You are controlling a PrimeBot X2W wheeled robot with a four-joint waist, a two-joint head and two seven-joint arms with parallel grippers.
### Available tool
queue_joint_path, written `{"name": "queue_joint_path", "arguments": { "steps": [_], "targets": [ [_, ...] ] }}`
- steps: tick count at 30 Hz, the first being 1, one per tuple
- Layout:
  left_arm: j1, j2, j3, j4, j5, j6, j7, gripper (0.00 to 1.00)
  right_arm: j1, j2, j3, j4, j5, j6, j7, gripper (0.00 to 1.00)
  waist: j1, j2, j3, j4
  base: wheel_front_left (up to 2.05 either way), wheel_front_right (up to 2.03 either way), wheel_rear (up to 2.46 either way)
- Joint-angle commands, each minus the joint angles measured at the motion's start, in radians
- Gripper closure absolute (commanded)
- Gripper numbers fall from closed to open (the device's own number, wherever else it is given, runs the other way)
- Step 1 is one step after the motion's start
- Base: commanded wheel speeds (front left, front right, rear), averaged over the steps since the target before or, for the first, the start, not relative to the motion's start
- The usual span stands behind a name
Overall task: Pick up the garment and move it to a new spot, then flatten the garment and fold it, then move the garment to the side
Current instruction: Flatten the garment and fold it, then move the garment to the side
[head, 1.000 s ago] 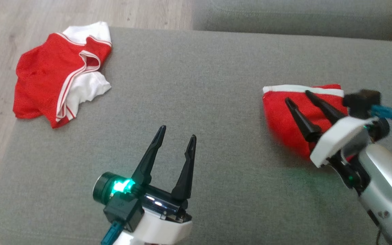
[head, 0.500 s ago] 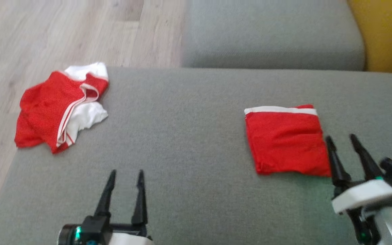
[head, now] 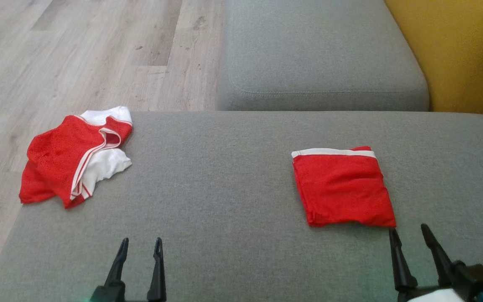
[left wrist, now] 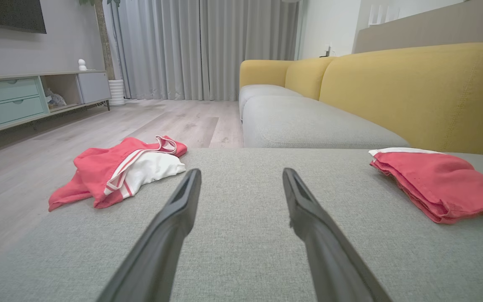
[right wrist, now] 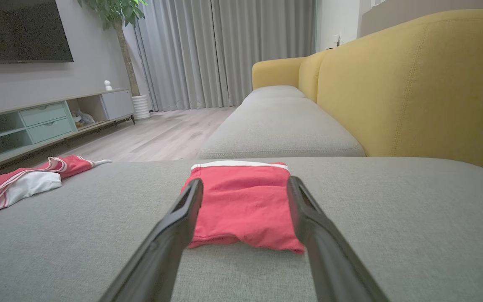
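Observation:
A folded red garment [head: 343, 187] with a white band lies flat on the right of the grey cushion [head: 224, 180]; it also lies at the right in the left wrist view [left wrist: 434, 180] and straight ahead in the right wrist view [right wrist: 241, 205]. A crumpled red and white garment [head: 74, 155] sits at the cushion's far left corner [left wrist: 120, 167] [right wrist: 23, 182]. My right gripper [head: 408, 235] stands open just short of the folded garment's near edge, holding nothing. My left gripper [head: 140, 245] is open and empty near the front edge.
A second grey seat cushion [head: 321, 58] lies beyond, with the yellow sofa back [head: 463, 50] to the right. Wooden floor [head: 78, 50] drops off past the cushion's left and far edges. A TV cabinet [right wrist: 36, 121] stands across the room.
Both grippers have drawn back toward me; the right one has come off the folded garment, which now lies free. The camera has tilted up, shifting the whole scene down.

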Motion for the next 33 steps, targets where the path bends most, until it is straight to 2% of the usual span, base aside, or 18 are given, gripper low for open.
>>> {"name": "queue_joint_path", "arguments": {
  "steps": [1, 21, 27, 33],
  "targets": [
    [-0.038, -0.01, 0.046, -0.027, 0.004, -0.007, -0.005, 0.0, -0.022, -0.003, 0.019, -0.037, -0.011, 0.007, -0.011, 0.0, 0.0001, -0.0001, -0.003, -0.005, 0.0, 0.0, 0.0],
    [-0.04, -0.027, 0.08, -0.019, 0.032, -0.039, -0.005, 0.0, -0.043, 0.0, 0.027, 0.003, -0.022, 0.007, -0.011, 0.0, 0.0001, -0.0001, 0.029, -0.011, 0.0, 0.0, 0.0],
    [-0.065, -0.03, 0.08, -0.031, 0.027, -0.045, -0.005, 0.0, -0.177, -0.037, 0.04, 0.111, 0.011, 0.007, -0.011, 0.0, 0.0001, -0.0001, 0.105, -0.008, 0.0, 0.0, 0.0],
    [-0.112, -0.031, 0.065, -0.045, -0.025, -0.047, -0.005, 0.0, -0.392, -0.121, 0.074, 0.33, 0.119, 0.007, 0.021, 0.0, 0.0001, -0.0001, 0.196, 0.018, 0.0, 0.0, 0.0]
  ]
}}
